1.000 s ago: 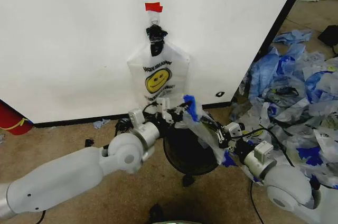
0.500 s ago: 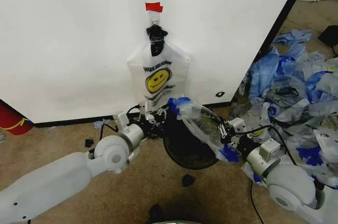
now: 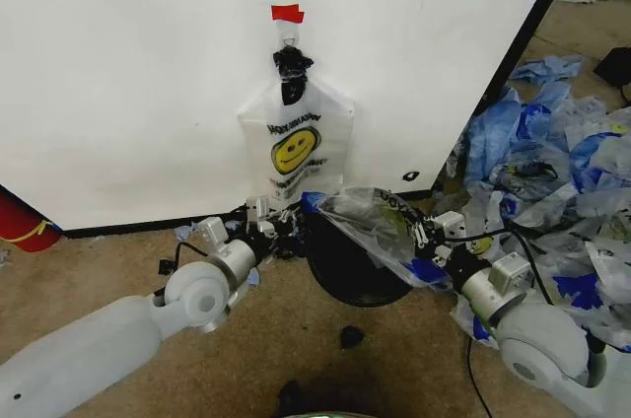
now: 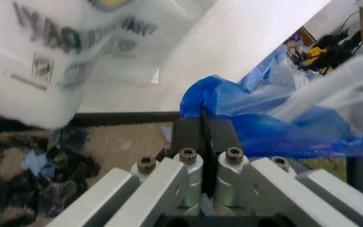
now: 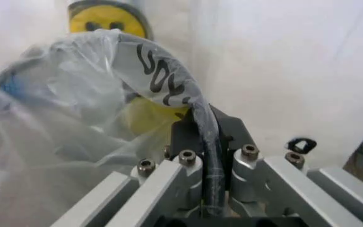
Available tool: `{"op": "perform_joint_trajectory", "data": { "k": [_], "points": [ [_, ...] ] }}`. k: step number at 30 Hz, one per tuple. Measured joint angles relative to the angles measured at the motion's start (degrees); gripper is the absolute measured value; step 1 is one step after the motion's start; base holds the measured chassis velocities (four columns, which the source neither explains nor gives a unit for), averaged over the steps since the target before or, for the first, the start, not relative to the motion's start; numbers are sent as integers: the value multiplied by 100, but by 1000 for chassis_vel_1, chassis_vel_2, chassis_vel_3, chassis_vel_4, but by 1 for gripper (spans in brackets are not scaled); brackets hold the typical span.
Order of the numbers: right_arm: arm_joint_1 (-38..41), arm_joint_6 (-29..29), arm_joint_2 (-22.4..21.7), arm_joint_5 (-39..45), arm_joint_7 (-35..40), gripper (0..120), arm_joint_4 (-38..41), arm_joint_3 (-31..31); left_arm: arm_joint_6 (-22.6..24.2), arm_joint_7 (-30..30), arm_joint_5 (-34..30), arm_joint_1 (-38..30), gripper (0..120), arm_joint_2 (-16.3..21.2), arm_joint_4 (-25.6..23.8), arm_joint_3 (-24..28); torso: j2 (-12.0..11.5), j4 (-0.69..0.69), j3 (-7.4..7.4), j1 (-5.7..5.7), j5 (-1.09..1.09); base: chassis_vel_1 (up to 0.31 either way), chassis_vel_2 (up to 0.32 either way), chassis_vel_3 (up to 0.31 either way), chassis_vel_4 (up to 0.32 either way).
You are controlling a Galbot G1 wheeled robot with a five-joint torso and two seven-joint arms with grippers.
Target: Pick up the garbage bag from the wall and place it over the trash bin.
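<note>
A translucent garbage bag is stretched between both grippers, directly over the black wire trash bin on the carpet near the wall's base strip. The left gripper pinches the bag's blue handle at its left end; the right gripper is clamped on a fold at its right end. The bag's long axis runs sideways, roughly parallel to the wall. Another smiley bag hangs on the wall just behind.

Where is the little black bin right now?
In the head view, the trash bin sits on the carpet below the wall, between both end effectors, with the garbage bag stretched over its right side.
</note>
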Motion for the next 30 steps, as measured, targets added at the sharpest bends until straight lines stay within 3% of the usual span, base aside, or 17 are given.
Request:
{"op": "perform_joint_trajectory", "data": {
  "k": [12,21,30],
  "points": [
    [61,-80,282,292,264,0,-52,79,-14,-78,94,738,0,80,-158,-616,0,-1,1,0,-1,0,0,0,0],
    [36,-89,255,252,264,0,-33,39,35,-100,133,1020,0,102,-281,-895,0,-2,0,0,1,0,0,0,0],
    [11,-101,147,188,234,0,159,-18,107,-282,145,1296,31,125,-389,-1219,0,-1,0,0,0,0,0,0,0]
  ]
}}
